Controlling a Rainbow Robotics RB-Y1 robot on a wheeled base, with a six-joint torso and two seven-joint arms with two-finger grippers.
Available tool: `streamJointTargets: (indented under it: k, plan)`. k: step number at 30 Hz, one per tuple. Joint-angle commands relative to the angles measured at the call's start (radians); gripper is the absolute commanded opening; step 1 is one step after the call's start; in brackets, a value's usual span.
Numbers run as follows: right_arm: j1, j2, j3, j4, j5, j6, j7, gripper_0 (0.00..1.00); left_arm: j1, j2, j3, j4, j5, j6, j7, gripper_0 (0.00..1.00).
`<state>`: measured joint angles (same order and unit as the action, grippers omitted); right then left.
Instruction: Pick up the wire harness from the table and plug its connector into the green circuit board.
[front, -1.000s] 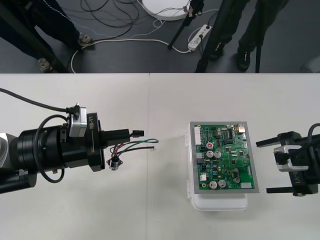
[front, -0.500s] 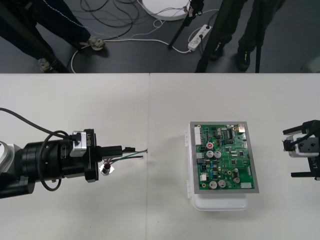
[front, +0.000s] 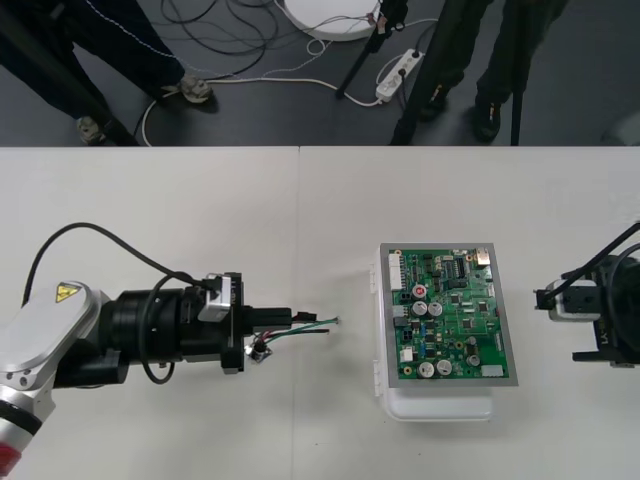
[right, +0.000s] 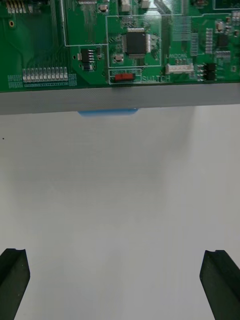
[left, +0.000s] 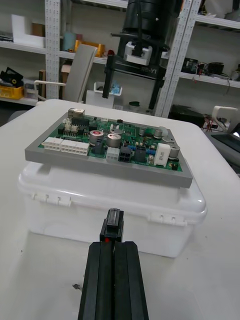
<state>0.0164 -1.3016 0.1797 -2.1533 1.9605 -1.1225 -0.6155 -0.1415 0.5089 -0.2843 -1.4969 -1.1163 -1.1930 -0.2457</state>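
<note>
Left tool (front: 288, 320) is clamping the harness plug (left: 112, 226) at nine o'clock from the green circuit board (front: 452, 318); right tool (front: 566, 326) is hovering at three o'clock, jaws apart.

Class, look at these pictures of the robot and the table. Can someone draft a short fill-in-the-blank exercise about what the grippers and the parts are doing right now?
1. The left gripper is shut on the wire harness, pinching its small black ____.
2. The green circuit board sits on a base whose colour is ____.
3. The right gripper stands beside the board with its fingers ____.

Missing words: plug; white; open.
</note>
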Motion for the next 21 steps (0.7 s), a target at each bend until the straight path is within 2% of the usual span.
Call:
streamJointTargets:
  k: [1, 7, 21]
  plan:
    - [-0.135, 0.019, 0.129, 0.033, 0.034, -0.019, -0.015, 1.00, -0.070, -0.050, -0.027, -0.005, -0.054, -0.007, -0.067, 0.00]
    - [-0.211, 0.059, 0.193, 0.082, 0.066, -0.030, -0.015, 1.00, -0.090, -0.053, -0.079, -0.005, -0.057, 0.038, -0.069, 0.00]
    - [-0.253, 0.191, 0.205, 0.087, 0.193, -0.191, -0.040, 1.00, -0.112, -0.079, -0.138, -0.005, -0.050, 0.118, -0.069, 0.00]
